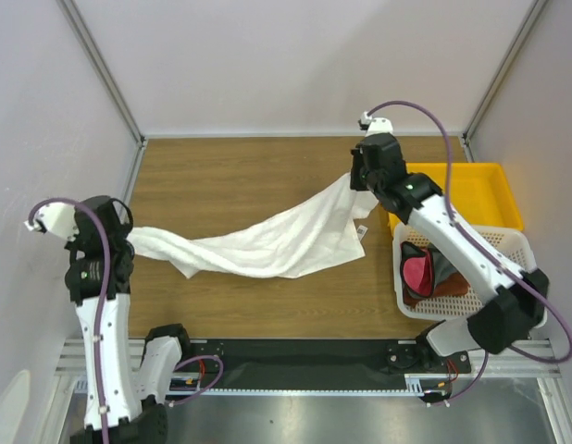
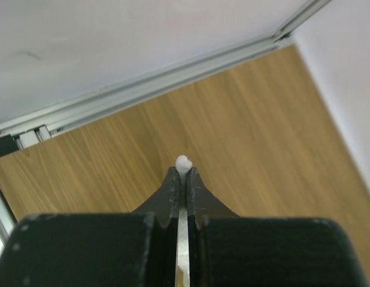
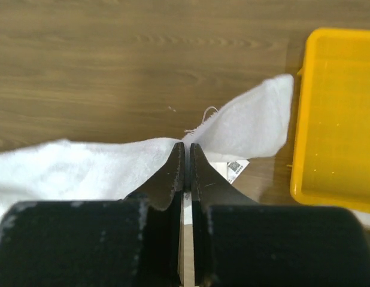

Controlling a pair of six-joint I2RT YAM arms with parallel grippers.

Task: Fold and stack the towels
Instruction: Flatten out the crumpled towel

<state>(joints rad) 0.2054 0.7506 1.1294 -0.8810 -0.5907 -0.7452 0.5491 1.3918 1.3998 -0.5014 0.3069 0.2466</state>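
The large white towel (image 1: 277,240) hangs stretched across the wooden table between my two grippers, sagging in the middle, with its small tag (image 1: 361,230) near the right end. My left gripper (image 1: 117,236) is shut on the towel's left corner; a white nub of cloth (image 2: 183,162) pokes out between its tips (image 2: 184,173). My right gripper (image 1: 362,178) is shut on the towel's right edge (image 3: 245,122), and the tag (image 3: 235,168) shows below it in the right wrist view. A magenta-pink towel (image 1: 417,270) and a reddish-brown towel (image 1: 445,277) lie in the basket.
A white perforated basket (image 1: 508,242) stands at the right, under my right arm. A yellow tray (image 1: 480,190) sits behind it, also in the right wrist view (image 3: 340,113). Grey walls with metal rails close in the table on three sides.
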